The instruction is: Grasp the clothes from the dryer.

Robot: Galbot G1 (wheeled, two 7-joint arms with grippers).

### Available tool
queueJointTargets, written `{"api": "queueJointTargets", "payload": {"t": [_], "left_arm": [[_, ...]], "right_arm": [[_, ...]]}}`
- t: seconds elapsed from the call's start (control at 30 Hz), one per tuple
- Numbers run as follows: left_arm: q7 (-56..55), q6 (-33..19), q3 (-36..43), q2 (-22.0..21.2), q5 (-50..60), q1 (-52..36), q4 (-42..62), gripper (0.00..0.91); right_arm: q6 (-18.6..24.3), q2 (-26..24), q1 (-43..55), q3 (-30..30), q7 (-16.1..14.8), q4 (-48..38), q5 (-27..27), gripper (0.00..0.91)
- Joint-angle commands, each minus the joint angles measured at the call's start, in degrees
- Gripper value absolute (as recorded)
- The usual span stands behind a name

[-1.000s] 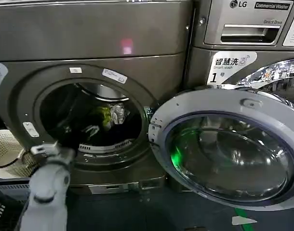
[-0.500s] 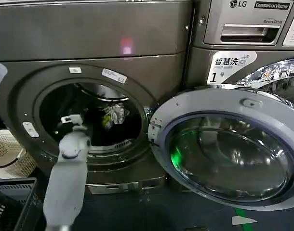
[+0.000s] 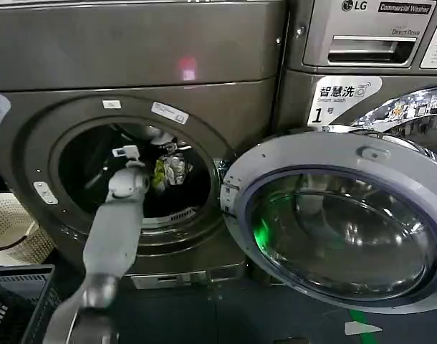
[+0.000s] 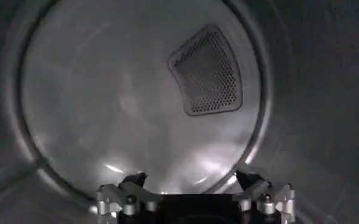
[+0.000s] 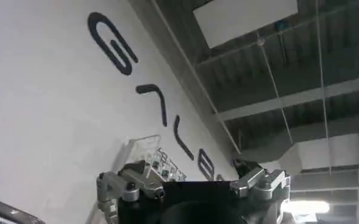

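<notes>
Two dark grey-bronze laundry machines fill the head view, the LG-labelled one at upper right and the large front-loading dryer at left, its round glass door swung wide open toward the lower right. The left gripper sits inside the porthole at centre left, its fingers spread apart and holding nothing before the steel drum wall. The clothes, a small yellow-green and white-grey heap, lie just right of it, while the right gripper, spread and empty, points at a white lettered wall.

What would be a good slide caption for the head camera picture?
Grey left arm's gripper reaching into the dark bronze dryer, beside a small yellow-green and white-grey clothes heap.
</notes>
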Motion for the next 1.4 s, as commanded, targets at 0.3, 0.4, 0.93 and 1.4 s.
{"api": "queueJointTargets", "payload": {"t": [0.3, 0.4, 0.93, 1.4], "left_arm": [[6.02, -9.88, 6.27, 0.37, 0.44, -14.73, 26.04, 0.907], [11.37, -10.12, 11.57, 1.11, -1.77, -15.68, 27.06, 0.907], [45.74, -16.58, 37.64, 5.91, 8.54, -21.09, 33.93, 0.907], [48.29, -15.68, 46.43, 3.04, 30.73, -23.65, 37.39, 0.907]], "right_arm": [[0.79, -0.08, 0.14, 0.44, -0.10, -0.07, 0.20, 0.907], [0.82, -0.06, -0.01, 0.51, -0.16, -0.05, 0.23, 0.907], [1.07, 0.05, 0.10, 0.40, -0.45, -0.74, -0.02, 0.907], [0.98, 0.18, -0.03, 1.15, -1.02, -1.03, -0.14, 0.907]]}}
